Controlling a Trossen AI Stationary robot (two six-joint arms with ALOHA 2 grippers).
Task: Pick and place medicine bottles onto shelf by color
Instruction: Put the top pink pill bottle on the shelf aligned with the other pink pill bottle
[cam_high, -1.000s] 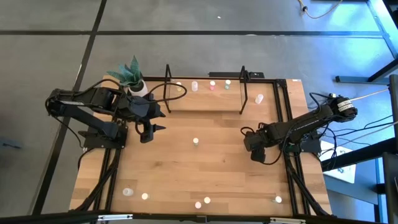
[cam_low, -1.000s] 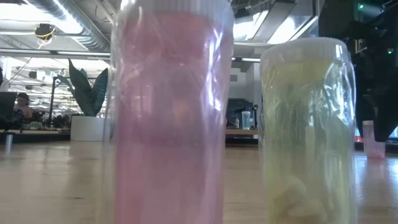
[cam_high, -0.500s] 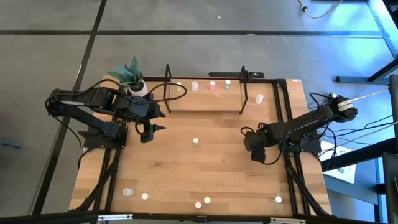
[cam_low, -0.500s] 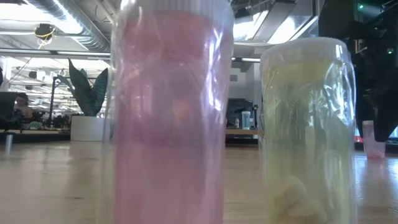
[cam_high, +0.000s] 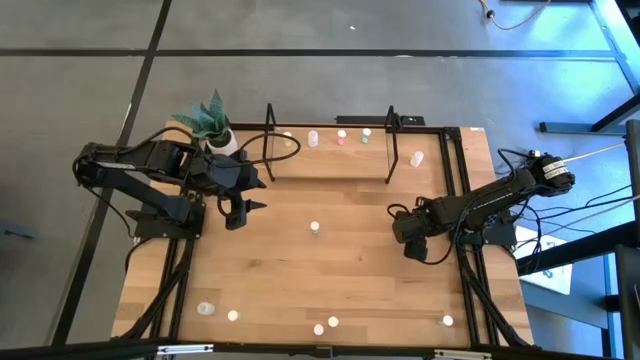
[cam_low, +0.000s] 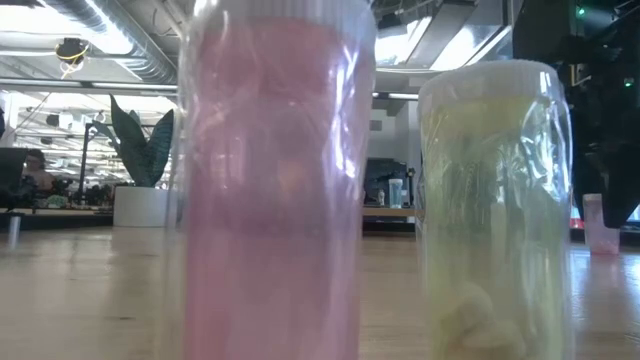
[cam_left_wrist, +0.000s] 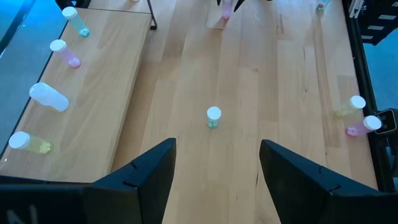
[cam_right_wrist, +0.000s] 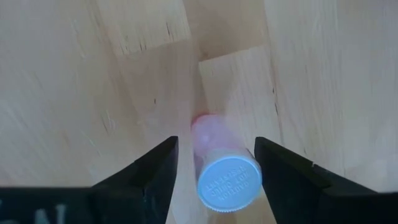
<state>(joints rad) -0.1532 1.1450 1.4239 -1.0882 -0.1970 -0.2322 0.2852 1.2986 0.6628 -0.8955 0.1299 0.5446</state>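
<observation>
Even overhead light, blue cast upper right of high view. Low view: near pink bottle (cam_low: 275, 180) blurred, ceiling lights glaring.

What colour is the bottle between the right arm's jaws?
Pink, with a pale blue cap; the right wrist view shows it best.

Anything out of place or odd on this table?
A pink bottle and a yellowish bottle stand so close up that they fill most of the low view, hiding the table behind. Nothing looks spilled or damaged.
</observation>
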